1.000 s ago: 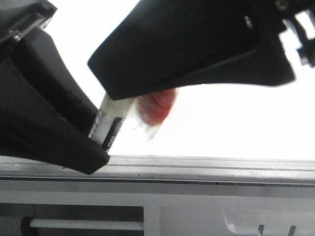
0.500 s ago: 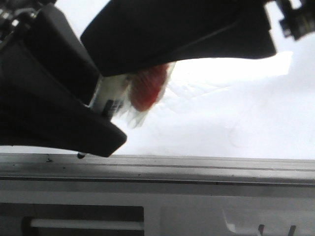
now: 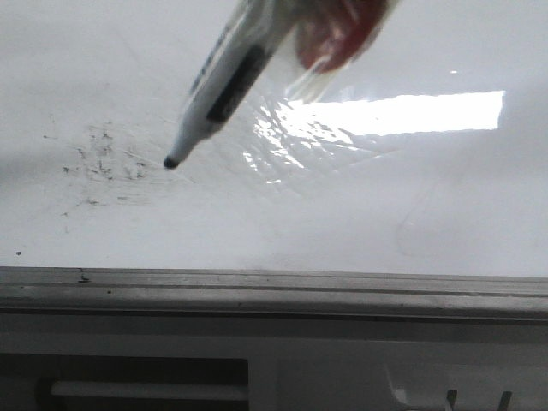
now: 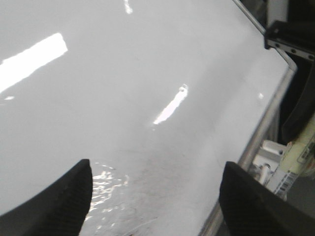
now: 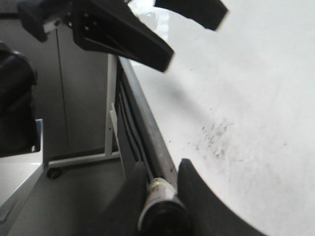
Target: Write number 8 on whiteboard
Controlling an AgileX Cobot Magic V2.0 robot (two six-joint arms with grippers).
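Closest to the front camera runs the grey metal rail [image 3: 274, 291] along the near edge of the whiteboard [image 3: 411, 214], with a few black specks sitting on it toward the left. Just past the rail the glossy white surface begins, and on its left part lies a loose scatter of black specks and short smudged strokes [image 3: 98, 163]. No drawn number 8 can be made out anywhere on the board; only these marks show.

A marker [image 3: 218, 86] comes down from the top of the front view, tilted, its dark tip [image 3: 172, 162] at the right side of the specks. Whether the tip touches the surface or sits just above it cannot be told. Beside the upper part of the marker there is a crumpled clear wrapping with something red [image 3: 338, 34] inside, blurred. Farther back a bright rectangular glare [image 3: 402, 113] lies across the board.

In the right wrist view the right gripper [image 5: 162, 189] has its two dark fingers closed on the marker's barrel [image 5: 160, 191], which is white with a dark end, and the specks [image 5: 214, 137] show on the board beyond it. The left gripper [image 4: 155, 196] hangs over the board near its edge rail [image 4: 256, 142], its fingers [image 4: 69, 196] spread wide apart with nothing between them.
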